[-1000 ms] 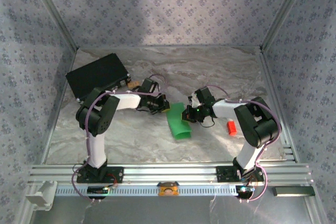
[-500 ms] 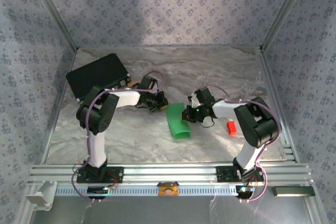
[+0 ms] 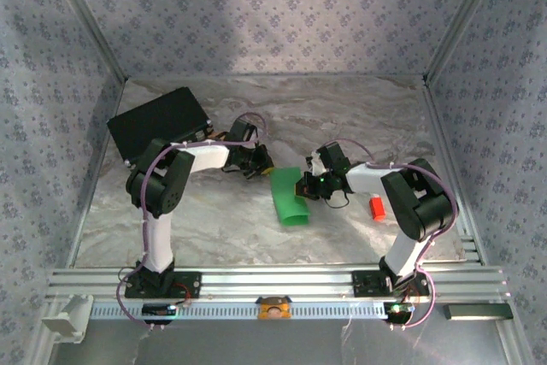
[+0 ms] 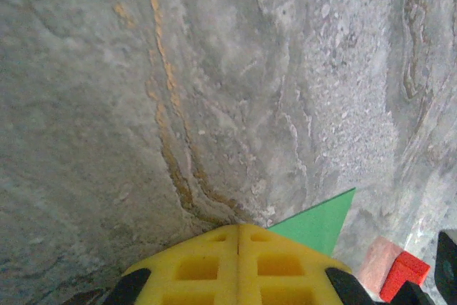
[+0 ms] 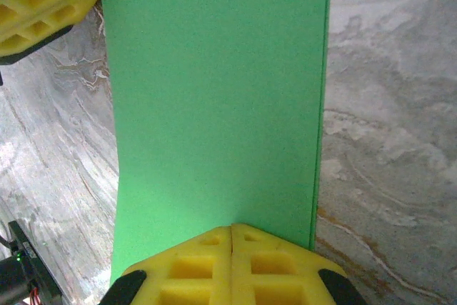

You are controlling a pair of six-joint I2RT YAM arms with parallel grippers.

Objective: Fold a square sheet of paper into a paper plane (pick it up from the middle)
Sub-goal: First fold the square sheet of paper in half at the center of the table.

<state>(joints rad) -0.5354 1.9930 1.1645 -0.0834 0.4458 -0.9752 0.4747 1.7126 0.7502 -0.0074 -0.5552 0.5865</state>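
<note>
The square sheet of paper [image 3: 289, 197], bright green, lies on the table folded into a long rectangle, its doubled edge on the right in the right wrist view [image 5: 214, 105]. My right gripper [image 3: 308, 185] is shut, and its yellow tips [image 5: 232, 228] pinch the sheet's edge, with paper running away from them. My left gripper [image 3: 258, 160] is shut and empty over bare table, just left of the sheet's far corner [image 4: 319, 222]. Its tips [image 4: 238, 226] touch no paper. No paper plane is in view.
A black rectangular case [image 3: 158, 124] lies at the back left, behind the left arm. A small red block [image 3: 376, 208] sits on the near side of the right forearm. Aluminium rails edge the table, with patterned walls around it.
My left gripper has moved toward the far side of the table. The right gripper and the green sheet have stayed put.
</note>
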